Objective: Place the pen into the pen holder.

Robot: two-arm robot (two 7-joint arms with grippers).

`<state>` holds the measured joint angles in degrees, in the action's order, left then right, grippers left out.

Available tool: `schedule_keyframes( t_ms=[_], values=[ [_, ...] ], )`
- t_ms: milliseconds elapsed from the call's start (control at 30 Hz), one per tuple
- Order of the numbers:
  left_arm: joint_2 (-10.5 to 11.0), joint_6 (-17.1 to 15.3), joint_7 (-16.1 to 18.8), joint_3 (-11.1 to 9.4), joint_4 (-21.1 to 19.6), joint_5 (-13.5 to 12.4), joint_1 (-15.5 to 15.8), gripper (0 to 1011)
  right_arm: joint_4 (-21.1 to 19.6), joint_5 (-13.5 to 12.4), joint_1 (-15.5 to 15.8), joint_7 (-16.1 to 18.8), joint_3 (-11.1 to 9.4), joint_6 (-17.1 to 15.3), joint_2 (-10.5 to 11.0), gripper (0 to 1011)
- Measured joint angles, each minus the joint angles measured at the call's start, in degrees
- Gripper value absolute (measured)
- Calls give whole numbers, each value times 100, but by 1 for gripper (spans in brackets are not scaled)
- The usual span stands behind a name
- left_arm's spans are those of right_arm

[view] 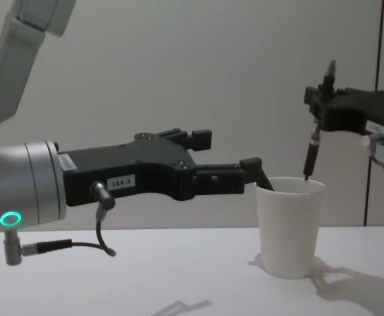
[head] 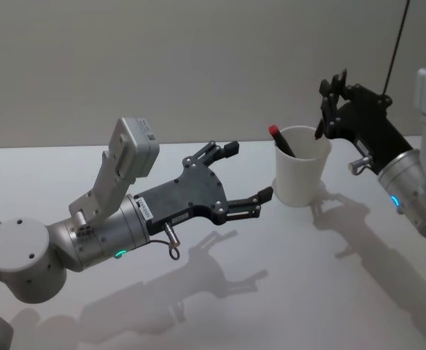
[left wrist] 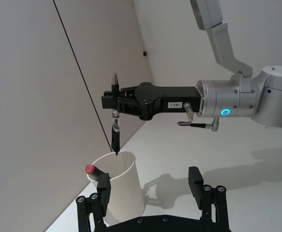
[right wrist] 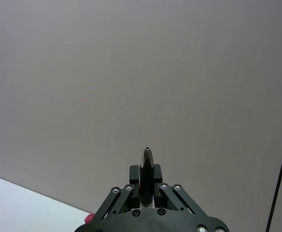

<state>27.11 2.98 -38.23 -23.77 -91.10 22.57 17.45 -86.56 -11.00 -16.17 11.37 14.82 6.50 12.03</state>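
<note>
The right tool [view: 322,99] is clamped on a dark pen [view: 310,153], holding it upright above the white pen holder [view: 288,227], the pen's lower tip level with the rim. The holder stands on the pale worktop [head: 286,292] with a red-capped pen [head: 280,138] leaning inside. The left tool [head: 246,175] hovers spread wide just beside the holder

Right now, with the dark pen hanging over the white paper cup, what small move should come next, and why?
Probably lower the right gripper slightly. It is shut on the upright dark pen, whose lower tip sits at the white paper cup's rim, barely inside. A red-capped pen already leans in the cup. The open left gripper waits beside it.
</note>
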Motion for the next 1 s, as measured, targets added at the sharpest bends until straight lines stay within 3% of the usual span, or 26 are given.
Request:
schedule_keyframes(
  t_ms=[600, 767, 1000],
  values=[
    [0, 0, 0, 0, 0, 0, 0, 1001, 437, -238, -148, 73, 49, -323, -159, 148],
    [0, 0, 0, 0, 0, 0, 0, 1001, 505, -290, -165, 81, 59, -390, -185, 254],
    [0, 0, 0, 0, 0, 0, 0, 1001, 554, -330, -179, 86, 65, -440, -205, 492]
  ],
)
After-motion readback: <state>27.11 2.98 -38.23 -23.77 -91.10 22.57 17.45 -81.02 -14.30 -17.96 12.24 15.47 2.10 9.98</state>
